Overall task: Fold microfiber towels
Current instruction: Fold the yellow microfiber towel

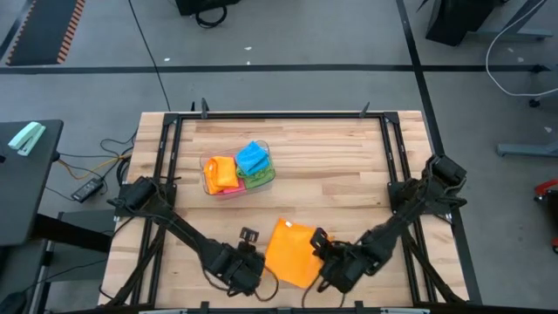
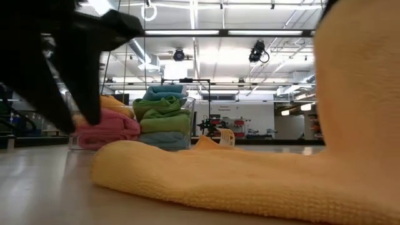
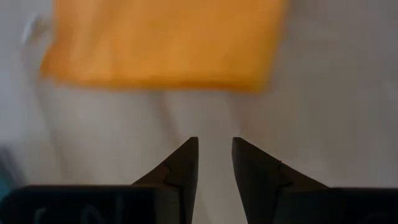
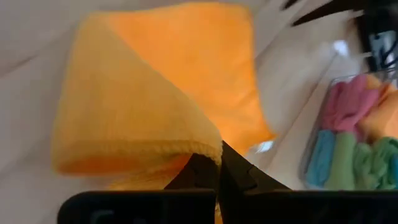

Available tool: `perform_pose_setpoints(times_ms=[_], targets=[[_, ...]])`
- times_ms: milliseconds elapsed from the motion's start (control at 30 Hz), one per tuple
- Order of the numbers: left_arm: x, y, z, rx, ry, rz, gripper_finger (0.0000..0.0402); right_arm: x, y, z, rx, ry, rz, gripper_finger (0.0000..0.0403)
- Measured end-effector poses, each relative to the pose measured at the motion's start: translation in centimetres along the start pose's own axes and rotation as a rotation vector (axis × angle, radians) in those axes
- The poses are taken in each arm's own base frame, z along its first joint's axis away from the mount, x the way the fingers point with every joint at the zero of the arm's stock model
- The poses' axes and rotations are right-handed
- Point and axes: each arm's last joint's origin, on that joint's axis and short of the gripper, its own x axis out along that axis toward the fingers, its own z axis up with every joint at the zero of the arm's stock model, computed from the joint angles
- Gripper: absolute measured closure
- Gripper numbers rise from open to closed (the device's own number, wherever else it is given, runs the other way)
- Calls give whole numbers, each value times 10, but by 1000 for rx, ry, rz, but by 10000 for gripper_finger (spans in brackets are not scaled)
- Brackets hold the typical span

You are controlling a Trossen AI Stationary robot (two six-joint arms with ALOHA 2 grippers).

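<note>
In the high view, an orange microfiber towel [image 1: 290, 252] is seen lying on the wooden table [image 1: 349, 166], on the near side of the clear plastic tub [image 1: 238, 174] and well apart from it. The tub holds more folded towels in orange, blue, pink and green. The towel is flanked by both grippers: the left gripper [image 1: 253, 266] just beside one edge, the right gripper [image 1: 321, 262] at the opposite edge. The long axis of the towel runs roughly away from the tub, slightly slanted.

In the low view, the towel [image 2: 206, 172] is shown flat and plush on the table, one side drawn up into a tall fold nearest the camera; the tub [image 2: 134, 122] stands behind it.

In the left wrist view, the left gripper [image 3: 214, 163] is seen slightly parted and empty, with the towel [image 3: 161, 40] straight ahead, not touched.

In the right wrist view, the right gripper [image 4: 219, 169] is clenched on a lifted hem of the towel [image 4: 143, 99] (a doubled layer hangs over the fingers). The right arm is judged the one carrying the fold across.
</note>
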Motion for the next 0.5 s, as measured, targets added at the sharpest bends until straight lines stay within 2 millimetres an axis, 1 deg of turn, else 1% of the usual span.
perform_pose_setpoints(times_ms=[100,167,267,367,500], targets=[[2,-18,-4,108,-88,15,300,8,-11,2,1,-35,-5,402],[2,-25,-4,131,-125,15,307,15,-14,2,-21,-38,-1,402],[8,-24,-8,127,-134,29,323,32,-15,3,-50,-32,0,402],[17,-22,-11,107,-206,40,340,47,-18,4,-77,-34,-19,402],[32,-20,-19,92,-256,42,362,59,-30,10,-79,-114,-70,402]])
